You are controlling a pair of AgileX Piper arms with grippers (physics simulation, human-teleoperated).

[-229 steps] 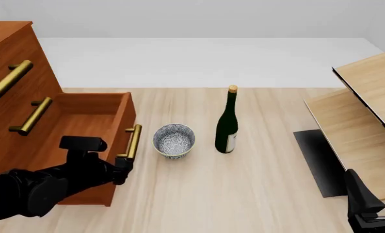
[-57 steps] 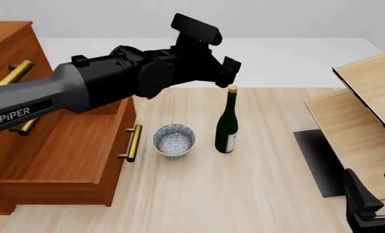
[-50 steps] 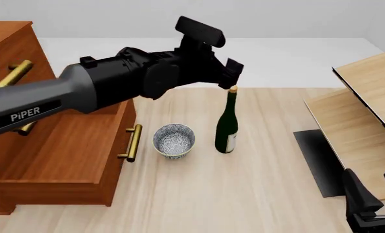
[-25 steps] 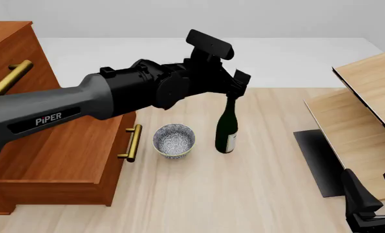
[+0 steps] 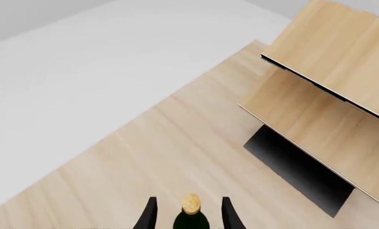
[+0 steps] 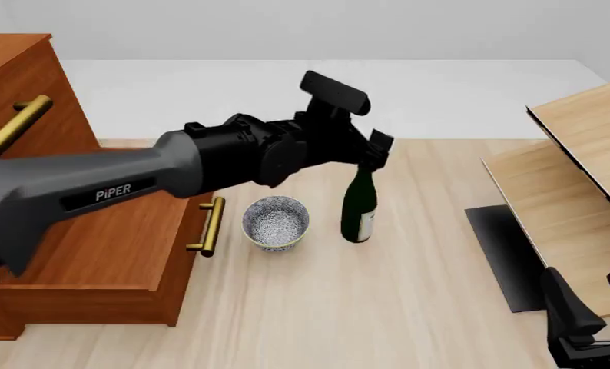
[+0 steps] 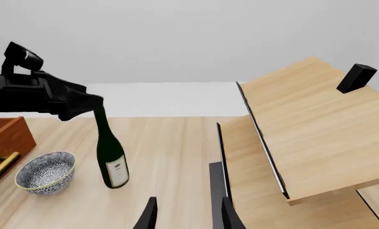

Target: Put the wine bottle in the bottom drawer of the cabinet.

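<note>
The left arm's fingers (image 5: 152, 215) are standing apart, one on each side of the wine bottle (image 6: 359, 206), with its gold top (image 5: 191, 203) sitting squarely in the gap between them. In the left wrist view daylight is showing on both sides of the neck, so the fingers are bracketing it, not yet squeezing. The bottle is standing upright on the worktop (image 6: 408, 292), its long axis running straight up and down, and the left gripper (image 6: 375, 147) is sitting over the top of the neck in the front view. That is the whole relation that matters: neck between the fingers, body standing below them.

Just to the drawer side of the bottle, the speckled bowl (image 6: 275, 222) is sitting near the bottle's base without touching it. Further that way, the bottom drawer (image 6: 100, 246) is standing pulled out of the cabinet (image 6: 13, 92), its open box facing up and its brass handle (image 6: 209, 226) close beside the bowl.

The right arm's fingers (image 7: 151, 214) are also standing open, and they are holding nothing; they are well apart from the bottle, near the pale wooden furniture (image 6: 581, 154). The left arm is plainly the nearer one, so my read is that the closing on the neck is its job, and the carry then has to clear the bowl.
</note>
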